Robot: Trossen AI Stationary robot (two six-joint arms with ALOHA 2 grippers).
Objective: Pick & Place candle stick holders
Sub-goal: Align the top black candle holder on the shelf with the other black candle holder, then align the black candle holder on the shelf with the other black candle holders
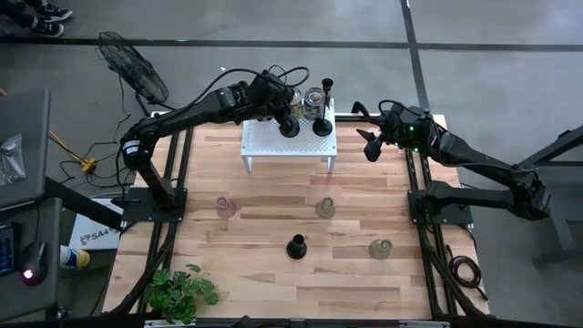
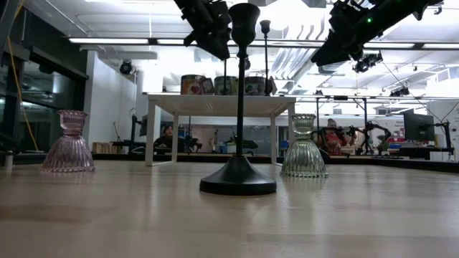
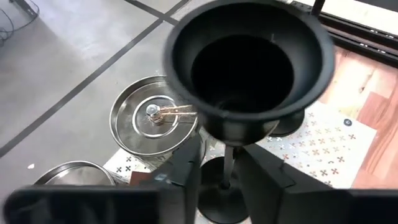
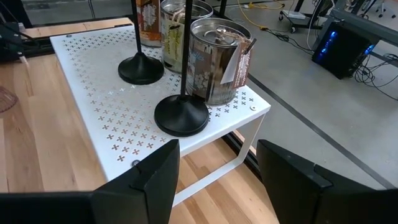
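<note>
Two slim black stemmed candle stick holders stand by their round bases (image 1: 289,128) (image 1: 322,126) on the white perforated stand (image 1: 273,146). My left gripper (image 3: 222,148) is open above the stand, one finger on each side of the left holder's stem (image 3: 228,168), below its cup (image 3: 249,62), with a gap showing on both sides. My right gripper (image 1: 372,146) is open and empty to the right of the stand; its wrist view shows both bases (image 4: 181,115) (image 4: 141,68). On the table stand a third black stemmed holder (image 2: 238,179), a pink glass holder (image 1: 226,207) and two greenish glass holders (image 1: 325,209) (image 1: 380,248).
Metal tins (image 1: 310,97) stand at the back of the white stand, right behind the two holders. A leafy green plant (image 1: 182,292) sits at the table's near left corner. Bare wood (image 1: 273,282) lies between the stand and the near edge, around the scattered holders.
</note>
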